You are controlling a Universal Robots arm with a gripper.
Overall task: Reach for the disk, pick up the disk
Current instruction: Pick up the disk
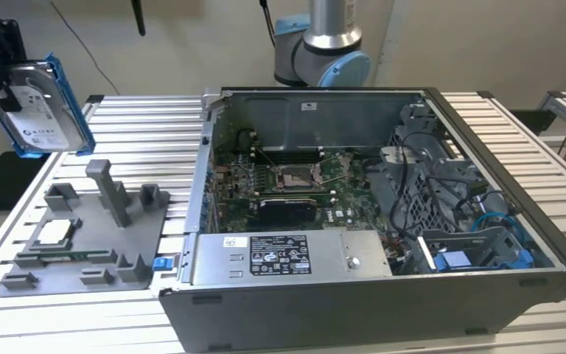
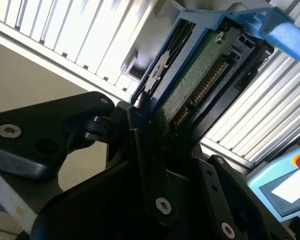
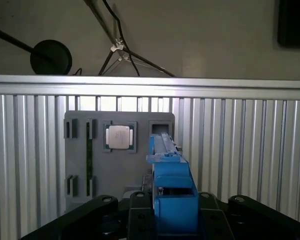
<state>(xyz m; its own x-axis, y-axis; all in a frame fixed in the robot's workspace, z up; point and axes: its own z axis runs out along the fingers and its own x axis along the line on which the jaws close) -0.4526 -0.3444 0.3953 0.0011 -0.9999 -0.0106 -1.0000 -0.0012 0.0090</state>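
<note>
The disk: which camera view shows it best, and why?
The exterior view: the disk shows its labelled face and blue frame. The second wrist view shows its green circuit-board side close up; the first wrist view, its blue frame edge-on.

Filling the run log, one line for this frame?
stage: disk picked up | gripper: shut on disk | disk: upright, clear of grey fixture | chip: on fixture

Exterior view's evenly lit, soft, no hard shadows; only the inside of the computer case (image 1: 342, 118) goes a bit murky. In the second wrist view the table (image 2: 50, 25) beyond the jaws blows out white (proper glare); the gripper (image 2: 149, 117) is near-black, and the disk (image 2: 190, 85) between the jaws looks soft. In the first wrist view there's a bright stripe along the table's edge; the wall (image 3: 215, 35) past it is dim.
</note>
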